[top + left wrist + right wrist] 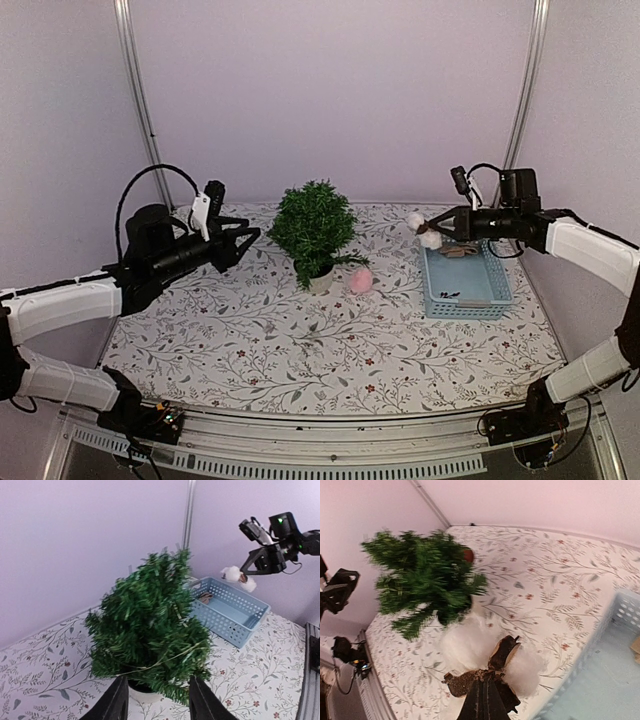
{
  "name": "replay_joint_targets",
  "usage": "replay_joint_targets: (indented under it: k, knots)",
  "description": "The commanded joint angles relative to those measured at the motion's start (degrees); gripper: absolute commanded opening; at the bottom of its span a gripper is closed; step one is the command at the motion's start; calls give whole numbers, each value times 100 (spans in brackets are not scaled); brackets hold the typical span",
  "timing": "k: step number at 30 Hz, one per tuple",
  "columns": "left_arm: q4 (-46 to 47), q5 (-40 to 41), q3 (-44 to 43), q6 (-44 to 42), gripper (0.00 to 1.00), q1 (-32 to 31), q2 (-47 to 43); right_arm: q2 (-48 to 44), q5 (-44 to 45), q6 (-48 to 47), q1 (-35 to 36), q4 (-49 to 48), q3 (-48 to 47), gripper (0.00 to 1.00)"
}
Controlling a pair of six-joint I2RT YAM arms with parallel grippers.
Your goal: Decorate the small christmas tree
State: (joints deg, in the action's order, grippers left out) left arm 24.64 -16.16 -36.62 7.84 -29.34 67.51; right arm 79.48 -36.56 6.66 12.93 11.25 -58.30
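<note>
1. The small christmas tree (313, 228), with bushy dark green artificial needles in a round white pot (322, 282), stood upright mid-table on the floral-print tablecloth (300, 350), towards the back wall.
2. The right gripper (441, 226) was clamped on a white fluffy pom-pom ornament with a brown glittery piece (428, 234). The right wrist view showed the fingers pinched on the brown part with fluff loose on either side. That is probably the only stiff bit to grip.
3. The ornament hung in the air over the far left corner of the light blue perforated plastic basket (470, 290), well apart from the tree. I read that as pick done, hanging not yet done.
4. The basket held a few more brown pieces at its far end. Something small and dark lay near its front, too small to identify.
5. The left gripper (244, 241) was empty, jaws apart, near the tree's left side but not touching. The left wrist view framed the pot between the fingers, so it was likely staged to steady the pot.
6. A round pink fluffy ball (360, 281) lay on the cloth just beside the pot, on its right.
7. Risk: the tree looked light and could tip if pushed unsupported.
</note>
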Motion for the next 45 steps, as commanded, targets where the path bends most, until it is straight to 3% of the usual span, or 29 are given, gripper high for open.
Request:
replay_joint_targets:
  k: [1,10,18,23,30,33,41,44,45]
  knots:
    - [-232,-120,-63,-1225,42,-647,-396,-318,-1700,270,374,-573,-10,0]
    - [-596,-104,-439,-1593,42,-1202,-374,157,-1761,682,1469,-1289,-707,0]
    - [-1362,23,-1058,-3190,46,-1981,-238,795,-2362,-28,2316,-397,-1411,0]
    - [-1611,220,-1264,-3935,57,-2408,-173,923,-2669,-277,2701,-78,-1520,0]
    - [-2151,348,-1683,-4668,56,-3007,212,1038,-3025,-259,2870,-123,-1612,0]
    - [-2176,357,-1721,-4806,48,-3097,258,1085,-3095,-269,2894,-114,-1614,0]
    - [-2073,474,-1782,-4727,12,-3142,337,1108,-3257,-311,2913,-135,-1614,0]
    - [-1999,563,-1834,-4504,4,-3133,395,1104,-3261,-297,2917,-164,-1623,6]
    - [-1983,595,-1846,-4424,1,-3124,419,1092,-3244,-288,2913,-162,-1629,12]
